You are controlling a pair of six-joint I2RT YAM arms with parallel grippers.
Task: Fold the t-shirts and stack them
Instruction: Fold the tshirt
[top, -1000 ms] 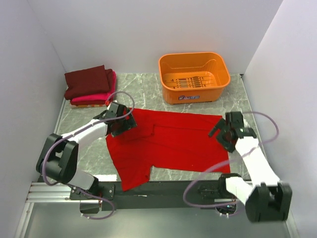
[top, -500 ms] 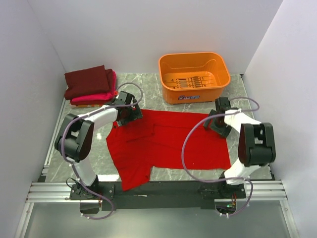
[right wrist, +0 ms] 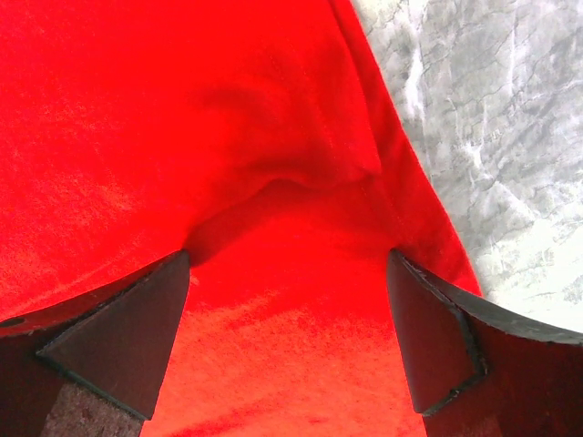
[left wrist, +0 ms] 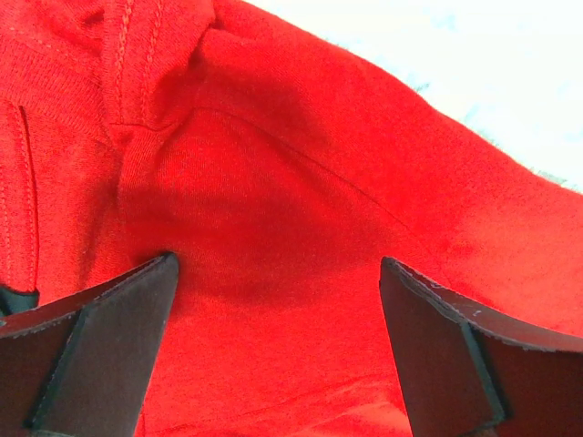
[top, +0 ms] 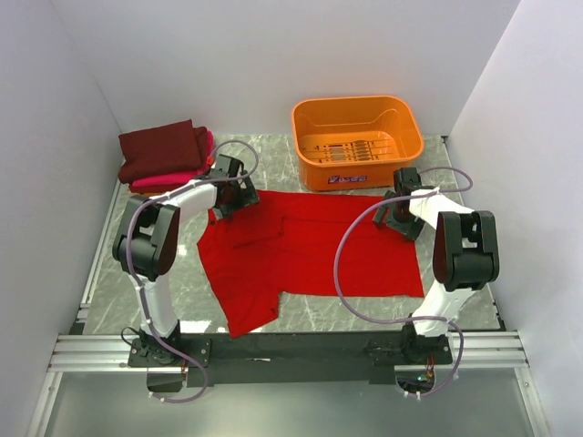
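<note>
- Both arms have reached farther back since a second ago. The left gripper [top: 233, 193] went from the shirt's left side up to its far-left corner. The right gripper [top: 395, 217] went from the right edge up to the far-right corner.
- Red t-shirt [top: 310, 255] lies spread on the marble table [top: 273, 168], centre. One lobe sticks out at near left, almost to the black front rail [top: 301, 346].
- Left gripper: jaws wide apart, down at the red cloth, with a soft ridge of fabric between the fingers [left wrist: 100, 346]. Nothing pinched.
- Right gripper: jaws also wide apart, just inside the shirt's right edge, with a small pucker of cloth between the fingers [right wrist: 118, 337]. Nothing gripped.
- Folded maroon t-shirt [top: 162, 148] sits on a folded pink t-shirt [top: 180, 177] at the far-left corner. The stack is near the left gripper and apart from the red shirt.
- Orange basket [top: 357, 107] stands far centre-right, just behind the red shirt's far edge. Its slotted floor shows, and there is a purple-blue label on the front wall.
- Right arm's cable [top: 342, 264] loops over the shirt's right part.
</note>
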